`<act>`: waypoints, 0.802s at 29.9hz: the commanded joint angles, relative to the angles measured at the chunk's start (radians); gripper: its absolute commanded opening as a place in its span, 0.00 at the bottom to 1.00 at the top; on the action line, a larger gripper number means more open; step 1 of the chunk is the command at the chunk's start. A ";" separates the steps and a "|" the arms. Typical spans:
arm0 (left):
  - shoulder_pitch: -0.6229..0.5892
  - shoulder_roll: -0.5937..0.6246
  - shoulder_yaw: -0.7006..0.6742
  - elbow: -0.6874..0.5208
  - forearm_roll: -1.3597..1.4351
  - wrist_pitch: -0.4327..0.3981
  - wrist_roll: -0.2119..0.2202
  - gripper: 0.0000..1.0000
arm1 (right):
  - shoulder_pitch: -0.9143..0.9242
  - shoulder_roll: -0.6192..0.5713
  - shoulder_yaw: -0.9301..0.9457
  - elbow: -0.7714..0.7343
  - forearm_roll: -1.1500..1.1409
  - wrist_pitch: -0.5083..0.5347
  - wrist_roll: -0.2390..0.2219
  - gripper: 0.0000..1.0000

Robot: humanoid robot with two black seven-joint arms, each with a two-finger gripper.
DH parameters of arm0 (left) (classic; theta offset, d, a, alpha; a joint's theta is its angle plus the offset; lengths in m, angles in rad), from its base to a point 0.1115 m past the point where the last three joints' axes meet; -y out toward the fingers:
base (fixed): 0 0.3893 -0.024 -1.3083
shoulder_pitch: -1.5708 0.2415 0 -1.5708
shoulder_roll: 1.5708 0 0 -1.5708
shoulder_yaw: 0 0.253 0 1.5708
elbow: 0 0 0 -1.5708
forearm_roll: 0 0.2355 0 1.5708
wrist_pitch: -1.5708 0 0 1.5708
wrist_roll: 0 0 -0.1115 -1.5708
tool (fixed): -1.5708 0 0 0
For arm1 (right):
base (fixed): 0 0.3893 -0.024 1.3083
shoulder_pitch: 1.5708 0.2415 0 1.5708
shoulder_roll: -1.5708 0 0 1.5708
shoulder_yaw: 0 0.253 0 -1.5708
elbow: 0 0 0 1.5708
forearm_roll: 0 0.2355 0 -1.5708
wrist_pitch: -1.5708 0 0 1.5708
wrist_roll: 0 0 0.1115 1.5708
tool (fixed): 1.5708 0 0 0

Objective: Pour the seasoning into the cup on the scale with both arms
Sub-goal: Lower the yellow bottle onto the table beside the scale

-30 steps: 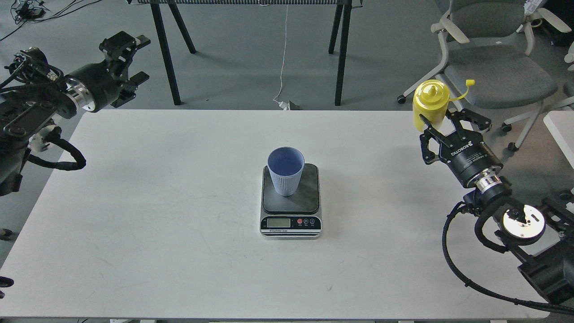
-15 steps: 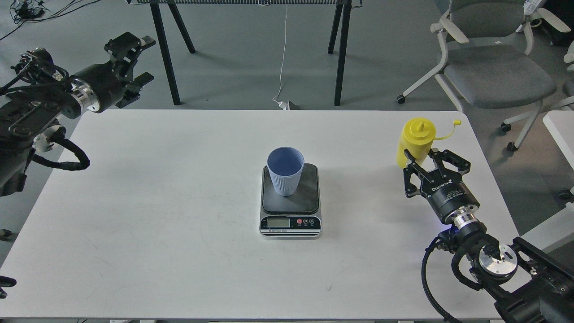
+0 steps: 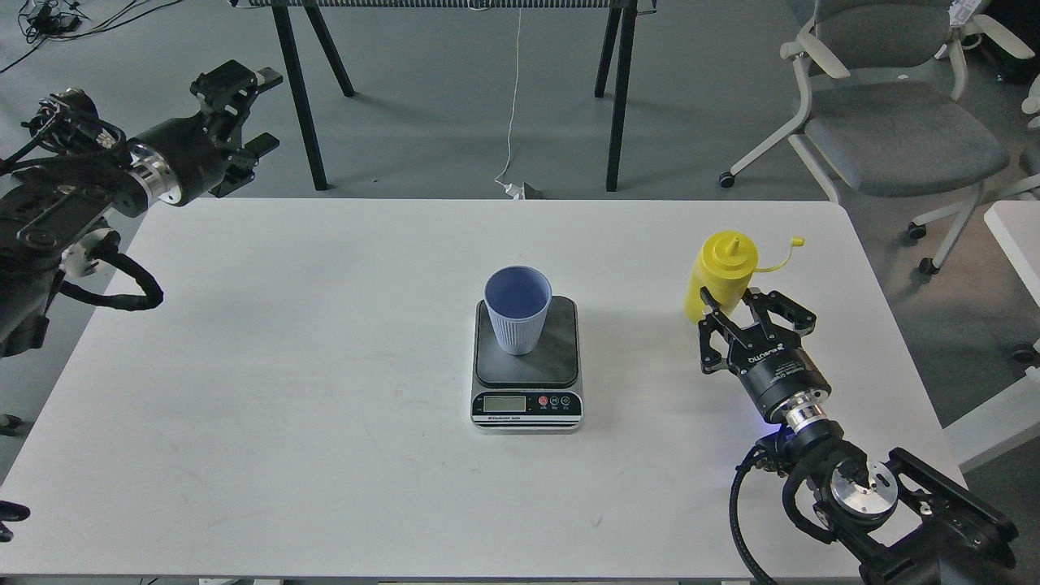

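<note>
Black arms with silver joint rings, looping black cables, white lettering.

On my screen the seasoning is a yellow squeeze bottle with a pointed nozzle, its small cap hanging off to the right on a thin tether. It stands upright, right of the scale and well apart from it, its lower part hidden. The cup, a light blue ribbed tumbler without a handle, stands upright and open on the far left part of the scale's dark platform. The scale lies flat mid-table, its silver front, display and red button facing me.
</note>
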 commanded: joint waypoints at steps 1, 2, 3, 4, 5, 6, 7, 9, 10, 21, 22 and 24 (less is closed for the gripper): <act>0.001 0.002 0.000 0.000 0.000 0.000 0.000 0.99 | -0.019 0.001 0.000 -0.007 -0.001 0.000 0.000 0.39; 0.003 0.002 0.000 0.000 0.000 0.000 0.000 0.99 | -0.024 0.001 0.000 -0.009 -0.001 0.000 0.000 0.39; 0.003 0.002 0.000 0.000 0.000 0.000 0.000 0.99 | -0.029 0.001 0.000 -0.010 -0.001 0.000 0.000 0.39; 0.003 0.002 0.000 0.000 0.000 0.000 0.000 0.99 | -0.033 0.001 0.000 -0.013 -0.001 0.000 0.000 0.40; 0.003 0.002 0.000 0.000 0.001 0.000 0.000 0.99 | -0.041 0.001 0.002 -0.015 -0.001 0.000 0.000 0.40; 0.003 0.002 0.005 0.000 0.001 0.000 0.000 0.99 | -0.047 0.001 0.002 -0.015 -0.001 0.000 0.000 0.40; 0.001 0.002 0.009 0.000 0.005 0.000 0.000 0.99 | -0.053 0.001 0.003 -0.017 -0.003 0.000 0.000 0.40; 0.000 0.003 0.011 0.000 0.012 0.000 0.000 0.99 | -0.059 0.002 0.000 -0.023 -0.003 0.000 0.000 0.40; 0.000 0.003 0.011 0.000 0.015 0.000 0.000 0.99 | -0.061 0.004 -0.001 -0.026 -0.003 0.000 0.000 0.40; -0.002 0.005 0.011 0.000 0.015 0.000 0.000 0.99 | -0.061 0.027 0.002 -0.043 -0.006 0.000 -0.002 0.41; -0.002 0.006 0.011 0.000 0.015 0.000 0.000 0.99 | -0.061 0.027 0.002 -0.046 -0.006 0.000 -0.002 0.41; -0.002 0.008 0.011 0.000 0.015 0.000 0.000 0.99 | -0.061 0.030 0.002 -0.049 -0.006 0.000 -0.002 0.42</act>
